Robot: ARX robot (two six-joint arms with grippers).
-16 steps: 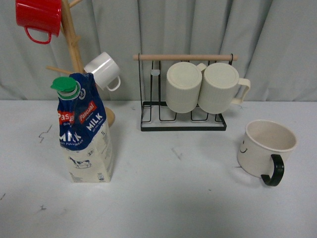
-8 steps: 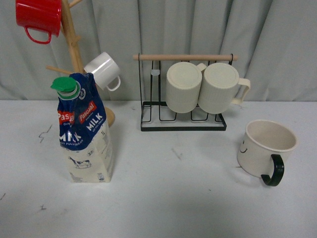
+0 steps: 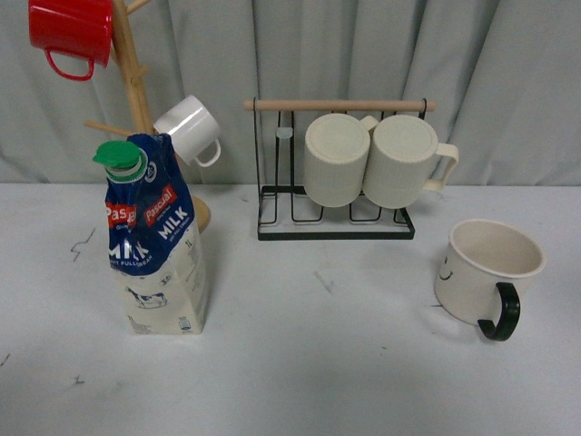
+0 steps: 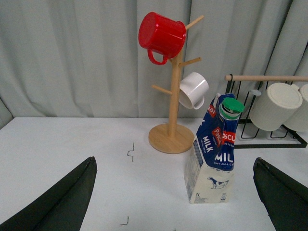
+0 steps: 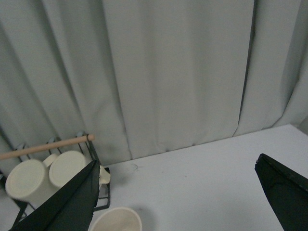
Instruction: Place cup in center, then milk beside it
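Note:
The cup (image 3: 486,270), a wide cream mug with a black handle and a small smiley face, stands upright on the table at the right; its rim shows in the right wrist view (image 5: 116,219). The milk (image 3: 154,238), a blue and cream carton with a green cap, stands upright at the left and shows in the left wrist view (image 4: 214,154). My left gripper (image 4: 175,202) is open and empty, back from the carton. My right gripper (image 5: 185,199) is open and empty, above and beside the cup. Neither arm shows in the front view.
A wooden mug tree (image 3: 136,86) behind the milk holds a red mug (image 3: 71,32) and a small white mug (image 3: 189,130). A black wire rack (image 3: 336,195) at the back centre carries two ribbed cream mugs (image 3: 377,159). A grey curtain (image 3: 363,54) closes the back.

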